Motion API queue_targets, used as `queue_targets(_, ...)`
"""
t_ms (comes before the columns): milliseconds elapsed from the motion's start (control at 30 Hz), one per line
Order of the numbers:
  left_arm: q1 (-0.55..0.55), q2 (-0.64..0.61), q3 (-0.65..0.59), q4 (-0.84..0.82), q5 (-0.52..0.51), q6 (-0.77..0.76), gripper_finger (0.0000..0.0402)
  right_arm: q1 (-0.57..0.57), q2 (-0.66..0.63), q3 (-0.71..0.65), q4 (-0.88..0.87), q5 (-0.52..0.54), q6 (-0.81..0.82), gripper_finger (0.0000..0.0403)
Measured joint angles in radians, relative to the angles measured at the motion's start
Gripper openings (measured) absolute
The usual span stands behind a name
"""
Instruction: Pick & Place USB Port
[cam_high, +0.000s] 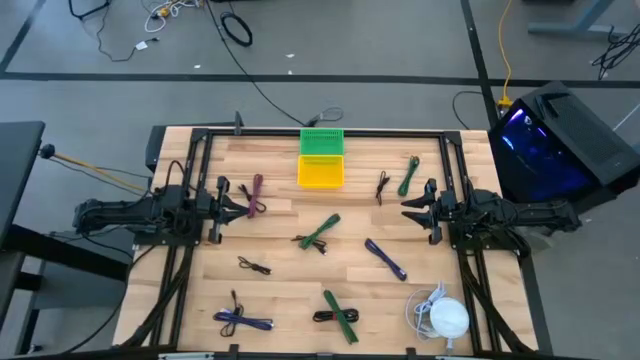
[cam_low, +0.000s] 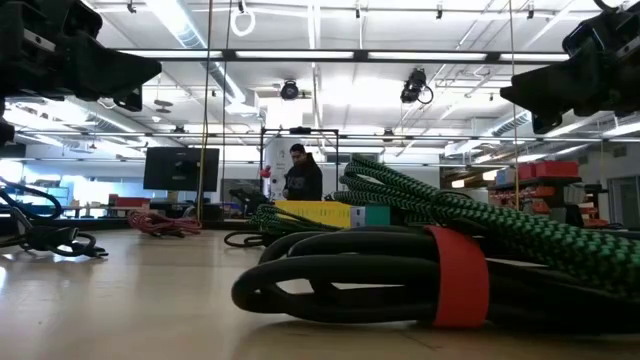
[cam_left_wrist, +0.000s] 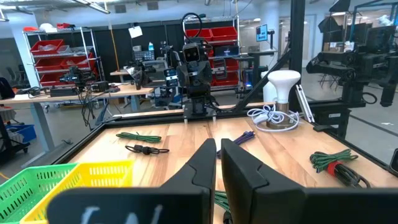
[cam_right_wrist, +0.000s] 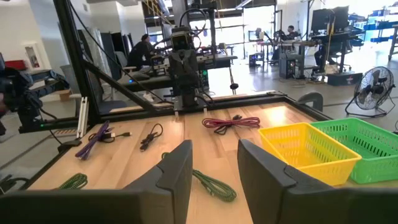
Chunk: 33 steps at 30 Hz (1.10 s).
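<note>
While both arms hover above the surface (cam_high: 290, 290), your left gripper (cam_high: 246, 203) keeps its jaws nearly shut and empty, your right gripper (cam_high: 408, 209) holds its jaws apart around nothing, USB cables (cam_high: 320, 233) lie scattered between them, yellow basket (cam_high: 321, 172) touching green basket (cam_high: 321, 140) at the far edge.

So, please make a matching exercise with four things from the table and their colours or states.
Things:
1. bin nearer the table's middle
2. bin at the far edge
3. left gripper
4. right gripper

Colours or states:
a. green
b. open
c. yellow
d. shut

Right pairs: 1-c, 2-a, 3-d, 4-b
</note>
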Motion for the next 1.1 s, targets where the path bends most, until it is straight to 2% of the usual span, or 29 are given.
queue_targets(600,0.000,0.000,0.000,0.000,0.000,0.000,0.0030,0.000,0.000,0.000,0.008,0.005,0.000,0.0131)
queue_targets(933,0.001,0.000,0.000,0.014,-0.037,0.001,0.0030,0.000,0.000,0.000,0.221,0.141,0.001,0.0131)
queue_targets(1033,0.001,0.000,0.000,0.027,-0.049,0.000,0.0030,-0.001,0.000,0.000,0.344,0.251,-0.017,0.0131)
queue_targets(1100,0.001,0.000,0.000,0.049,-0.078,0.000,0.0030,-0.010,0.001,0.001,0.428,0.339,-0.094,0.0131)
